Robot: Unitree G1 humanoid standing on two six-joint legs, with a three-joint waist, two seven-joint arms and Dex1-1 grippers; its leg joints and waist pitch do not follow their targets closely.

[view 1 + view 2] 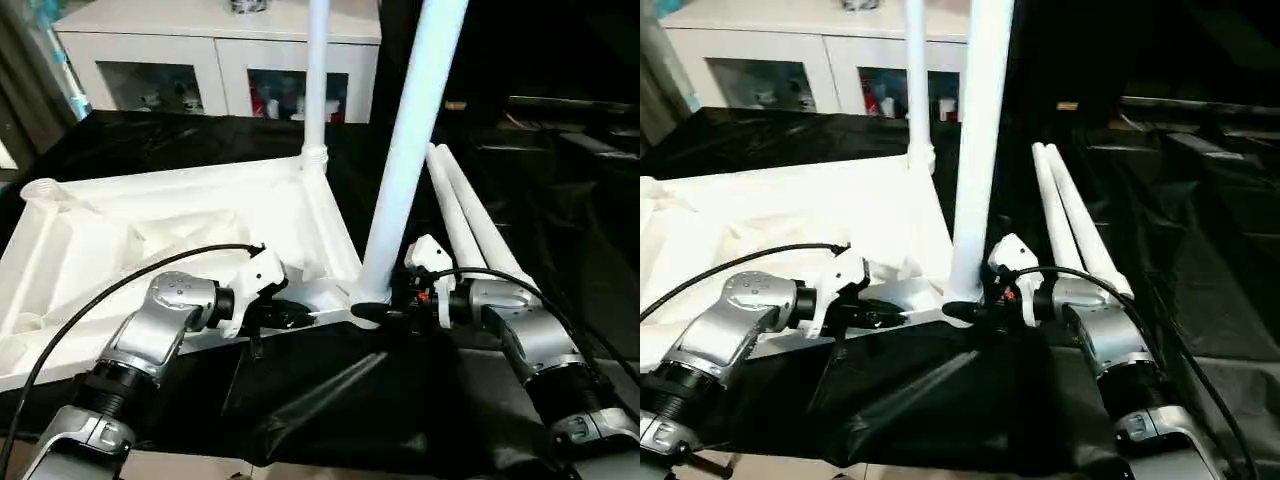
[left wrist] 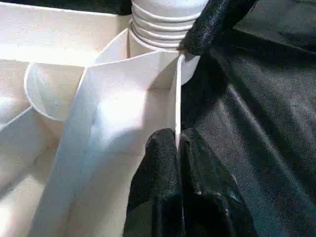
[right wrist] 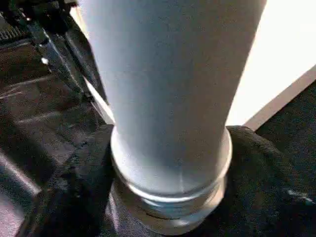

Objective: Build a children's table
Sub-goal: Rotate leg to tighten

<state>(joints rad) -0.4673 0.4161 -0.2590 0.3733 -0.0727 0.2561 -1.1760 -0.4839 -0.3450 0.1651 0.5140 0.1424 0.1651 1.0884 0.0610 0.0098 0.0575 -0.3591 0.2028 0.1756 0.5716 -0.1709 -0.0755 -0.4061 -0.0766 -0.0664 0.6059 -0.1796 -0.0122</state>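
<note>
Pinching tabletop rim (image 2: 176, 98), left claw (image 2: 176, 148); right claw (image 1: 385, 305) clasps leg (image 1: 405, 160) (spares (image 1: 470, 215) beside).

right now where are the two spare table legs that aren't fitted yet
In the left eye view the two loose legs lie side by side on the black cloth, on the robot's right, just beyond the right gripper and beside the upside-down tabletop.

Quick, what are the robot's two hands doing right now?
Left gripper: shut on the tabletop's edge.
Right gripper: shut around the near leg's base.
</note>
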